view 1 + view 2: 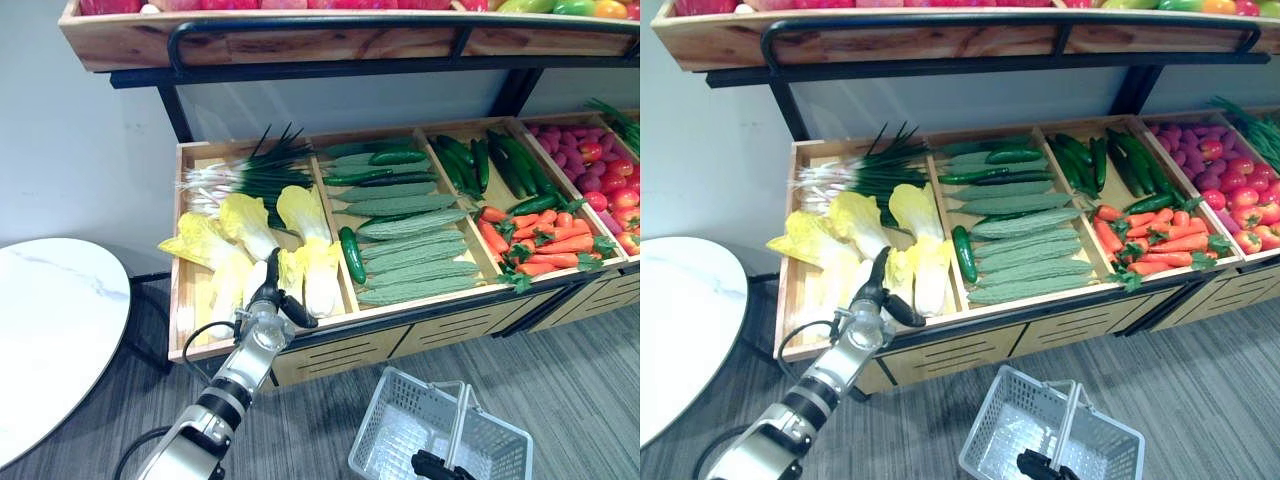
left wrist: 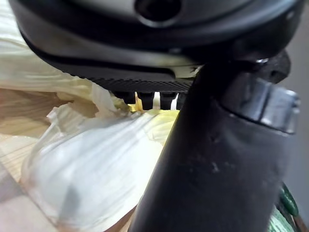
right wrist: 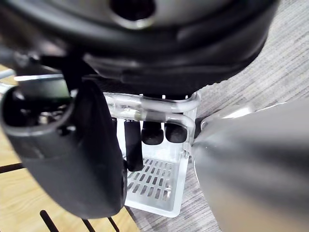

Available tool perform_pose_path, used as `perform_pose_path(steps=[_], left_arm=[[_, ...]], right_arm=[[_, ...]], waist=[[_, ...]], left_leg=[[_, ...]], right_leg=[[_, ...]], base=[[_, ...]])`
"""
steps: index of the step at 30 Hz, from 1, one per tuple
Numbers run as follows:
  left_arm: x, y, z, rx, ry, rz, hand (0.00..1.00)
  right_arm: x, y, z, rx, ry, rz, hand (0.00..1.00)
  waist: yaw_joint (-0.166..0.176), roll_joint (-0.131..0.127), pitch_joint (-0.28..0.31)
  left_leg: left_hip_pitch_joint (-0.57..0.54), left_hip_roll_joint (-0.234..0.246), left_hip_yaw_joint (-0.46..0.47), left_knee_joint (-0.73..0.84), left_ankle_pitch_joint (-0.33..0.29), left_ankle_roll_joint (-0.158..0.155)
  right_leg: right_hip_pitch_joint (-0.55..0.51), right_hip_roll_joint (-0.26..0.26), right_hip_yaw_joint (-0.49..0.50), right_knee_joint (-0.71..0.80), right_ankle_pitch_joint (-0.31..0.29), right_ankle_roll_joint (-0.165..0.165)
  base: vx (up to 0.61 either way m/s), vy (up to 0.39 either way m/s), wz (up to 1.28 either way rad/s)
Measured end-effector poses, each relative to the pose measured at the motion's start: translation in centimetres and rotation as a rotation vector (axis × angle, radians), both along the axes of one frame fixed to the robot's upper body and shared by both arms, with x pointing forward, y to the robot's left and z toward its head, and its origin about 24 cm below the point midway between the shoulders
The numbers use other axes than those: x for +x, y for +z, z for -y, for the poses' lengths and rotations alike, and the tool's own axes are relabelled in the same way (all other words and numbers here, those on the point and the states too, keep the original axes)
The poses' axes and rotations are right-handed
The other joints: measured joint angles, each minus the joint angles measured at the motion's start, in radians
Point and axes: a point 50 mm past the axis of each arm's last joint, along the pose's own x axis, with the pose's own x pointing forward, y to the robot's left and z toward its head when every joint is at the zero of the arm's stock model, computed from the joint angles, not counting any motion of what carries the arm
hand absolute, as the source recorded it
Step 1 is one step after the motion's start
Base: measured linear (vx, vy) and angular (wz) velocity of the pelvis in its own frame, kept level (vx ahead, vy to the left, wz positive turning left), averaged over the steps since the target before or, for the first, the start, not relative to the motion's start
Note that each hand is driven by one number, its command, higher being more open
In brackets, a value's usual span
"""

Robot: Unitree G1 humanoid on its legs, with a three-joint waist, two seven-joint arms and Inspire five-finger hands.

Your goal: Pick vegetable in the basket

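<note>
Several pale yellow-white cabbages lie in the leftmost wooden crate. My left hand reaches over the crate's front edge. Its fingers lie stretched on one cabbage and the thumb stands out to the side, so the hand is open. The grey plastic basket hangs low in front of the stand, above the floor. Its handle is gripped by the curled fingers of my right hand.
Along the stand lie spring onions, ridged green gourds, dark cucumbers, carrots and red produce. An upper shelf overhangs the crates. A white round table stands at the left.
</note>
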Motion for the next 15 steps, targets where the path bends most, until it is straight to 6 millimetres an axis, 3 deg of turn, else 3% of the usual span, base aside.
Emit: perform_pose_path(steps=[7, 8, 15], left_arm=[[1.3, 0.9, -0.9, -0.034, 0.057, 0.035, 1.0], [1.6, 1.0, -1.1, -0.042, 0.067, 0.039, 0.0], [2.7, 1.8, -1.2, -0.029, 0.122, 0.058, 0.0]], right_arm=[[2.2, 0.5, -1.3, 0.029, 0.04, 0.052, 0.0], [2.4, 0.6, -1.6, 0.031, 0.057, 0.062, 0.0], [3.3, 1.1, -2.2, 0.038, 0.087, 0.102, 0.0]], waist=[[0.004, 0.006, 0.032], [0.005, 0.006, 0.033], [0.004, 0.0, 0.048]], left_leg=[[-0.032, -0.005, 0.02, 0.0, 0.006, 0.007], [-0.038, -0.006, 0.029, 0.0, 0.007, 0.008], [-0.072, -0.013, 0.08, 0.0, 0.006, 0.019]], right_leg=[[-0.052, -0.005, 0.016, 0.02, 0.007, 0.01], [-0.065, -0.005, 0.022, 0.022, 0.01, 0.014], [-0.116, -0.015, 0.049, 0.025, 0.022, 0.025]], base=[[-0.07, -0.006, -0.08], [-0.08, 0.004, -0.12], [-0.08, 0.006, -0.11]])
